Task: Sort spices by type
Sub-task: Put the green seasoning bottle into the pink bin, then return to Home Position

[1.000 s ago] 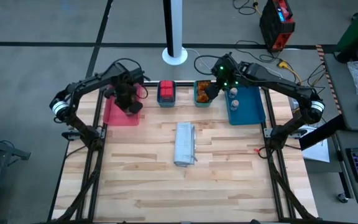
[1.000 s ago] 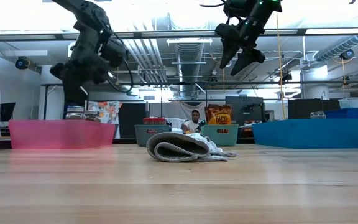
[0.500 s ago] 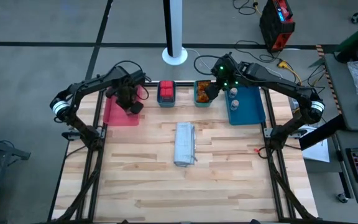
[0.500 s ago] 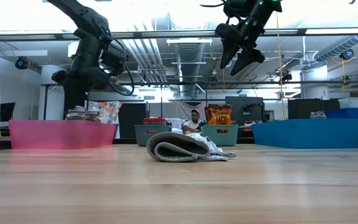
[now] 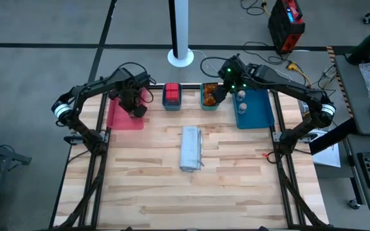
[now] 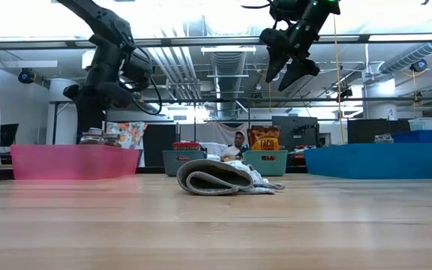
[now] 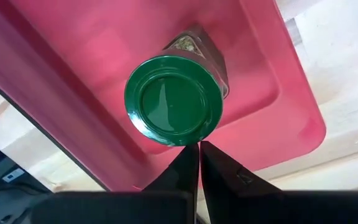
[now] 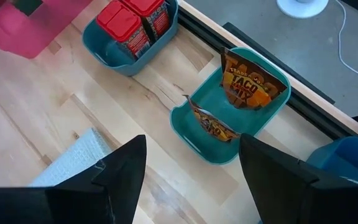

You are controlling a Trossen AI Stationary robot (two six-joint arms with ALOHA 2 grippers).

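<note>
A green-lidded jar (image 7: pixel 173 99) stands upright on the floor of the pink tray (image 7: pixel 104 37). In the low view, jar tops (image 6: pixel 90 137) show above the pink tray's wall (image 6: pixel 66 161). My left gripper (image 7: pixel 199 148) is shut and hovers over this tray (image 5: pixel 122 115), its tips just beside the lid's edge. My right gripper (image 8: pixel 191 146) is open, high (image 6: pixel 287 75) above the teal tray of orange-red packets (image 8: pixel 241 87). Red boxes (image 8: pixel 132 25) fill the neighbouring teal tray. Pale-lidded jars (image 5: pixel 241 101) stand in the blue tray (image 5: pixel 259 114).
The long grey-white folded bundle (image 5: pixel 191 149) lies mid-table, with bare wood on the near half. All the trays line the far edge. A person sits in the room beyond the table (image 6: pixel 236 145).
My left gripper has come down a little over the pink tray, and is still moving slowly. My right arm has not moved.
</note>
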